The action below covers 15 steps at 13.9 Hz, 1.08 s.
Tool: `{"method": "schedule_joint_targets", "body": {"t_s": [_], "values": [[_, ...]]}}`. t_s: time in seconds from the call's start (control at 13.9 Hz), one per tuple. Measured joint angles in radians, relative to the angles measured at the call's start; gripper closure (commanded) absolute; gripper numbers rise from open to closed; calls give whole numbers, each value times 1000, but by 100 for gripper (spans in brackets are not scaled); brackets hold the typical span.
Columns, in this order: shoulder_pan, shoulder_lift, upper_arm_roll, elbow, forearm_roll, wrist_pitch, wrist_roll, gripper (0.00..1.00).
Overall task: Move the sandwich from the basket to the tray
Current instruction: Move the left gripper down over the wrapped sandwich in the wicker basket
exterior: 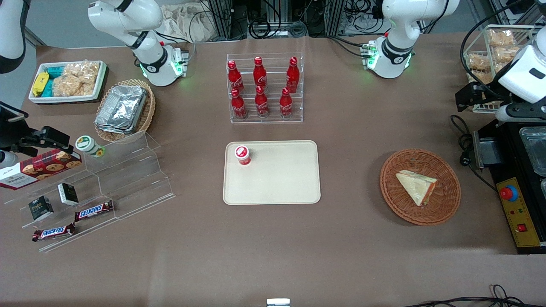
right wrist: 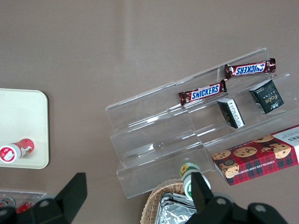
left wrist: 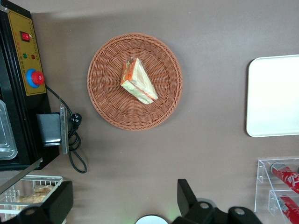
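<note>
Sandwich: the sandwich (exterior: 416,187) lies flat in the basket (exterior: 396,166), a little off centre, its orange and green filling edge showing along one side; nothing touches it.

Basket: round reddish-brown wicker, on the counter (exterior: 273,247) toward the working arm's end, well apart from the tray.

Tray: the tray (exterior: 281,183) sits mid-counter, nearer the front camera than the rack of red bottles (exterior: 262,87). A small red-capped bottle (exterior: 242,154) stands upright in one of its corners; the remaining surface is bare.

Arm pose: the working arm reaches out over the edge of the counter at its own end, above the black control box (exterior: 518,209), wrist pointed down so its camera looks straight onto the basket and sandwich.

Pincer: the pincer (left wrist: 124,205) hangs high above the counter, well clear of the basket and offset from it. Its two dark fingers (left wrist: 187,198) stand wide apart with nothing between them.

Elsewhere: a stepped clear display (exterior: 111,187) with chocolate bars (exterior: 94,210) and a cookie box (exterior: 40,168) sits toward the parked arm's end.
</note>
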Motion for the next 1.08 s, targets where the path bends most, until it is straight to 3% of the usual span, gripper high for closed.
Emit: {"method": "schedule_joint_targets", "body": {"t_s": [0.65, 1.08], "values": [[11, 18, 5, 4, -1, -15, -7, 0], [163, 242, 17, -21, -108, 106, -3, 0]]}}
